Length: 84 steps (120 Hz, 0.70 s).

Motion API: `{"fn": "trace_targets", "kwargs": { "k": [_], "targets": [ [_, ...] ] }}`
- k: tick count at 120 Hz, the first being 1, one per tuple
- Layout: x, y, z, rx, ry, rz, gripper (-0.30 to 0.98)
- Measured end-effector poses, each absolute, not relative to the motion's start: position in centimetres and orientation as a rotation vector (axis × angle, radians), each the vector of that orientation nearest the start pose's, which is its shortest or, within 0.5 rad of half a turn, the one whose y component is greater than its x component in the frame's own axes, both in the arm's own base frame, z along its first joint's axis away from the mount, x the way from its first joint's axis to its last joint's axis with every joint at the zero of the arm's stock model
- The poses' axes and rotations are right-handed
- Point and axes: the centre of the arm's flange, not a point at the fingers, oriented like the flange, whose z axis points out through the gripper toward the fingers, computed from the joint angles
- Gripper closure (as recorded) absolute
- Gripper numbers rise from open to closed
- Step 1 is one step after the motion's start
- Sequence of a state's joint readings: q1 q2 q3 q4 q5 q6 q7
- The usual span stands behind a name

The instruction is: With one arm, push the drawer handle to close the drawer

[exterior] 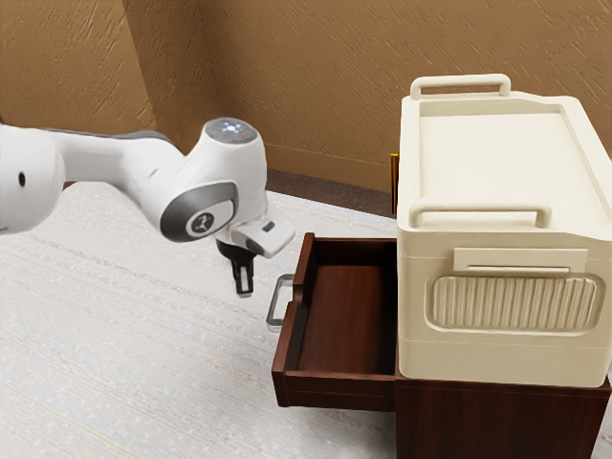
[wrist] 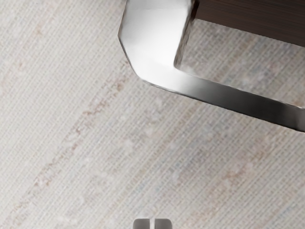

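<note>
The drawer (exterior: 335,387) is open, needing a push, and my squeezed-shut hand (exterior: 245,292) is near its front-edge handle (wrist: 228,98).

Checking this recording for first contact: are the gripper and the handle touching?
Apart. The exterior view shows it: a strip of pale table separates the gripper from the handle.

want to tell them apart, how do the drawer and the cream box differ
The drawer is dark reddish-brown; the cream box is pale. The drawer juts out from the cabinet, while the cream box sits on top of it. The drawer is open above, its inside showing; the cream box has a closed top. Both have bars: a metal handle on the drawer, rails on the cream box.
</note>
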<state>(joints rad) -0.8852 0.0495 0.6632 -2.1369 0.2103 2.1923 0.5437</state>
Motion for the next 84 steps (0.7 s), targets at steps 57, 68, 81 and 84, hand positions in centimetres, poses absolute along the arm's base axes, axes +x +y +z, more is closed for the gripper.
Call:
{"fn": "trace_targets", "kwargs": {
  "k": [57,68,81,84],
  "targets": [
    [54.2,-16.9,38.7,-2.504,1.513,-0.014,0.79],
    [54.4,-18.4,39.0,-2.480,1.553,-0.034,0.79],
    [54.4,-19.7,39.0,-2.462,1.591,-0.056,0.79],
    [54.4,-20.0,39.0,-2.458,1.597,-0.061,0.79]
  ]
}}
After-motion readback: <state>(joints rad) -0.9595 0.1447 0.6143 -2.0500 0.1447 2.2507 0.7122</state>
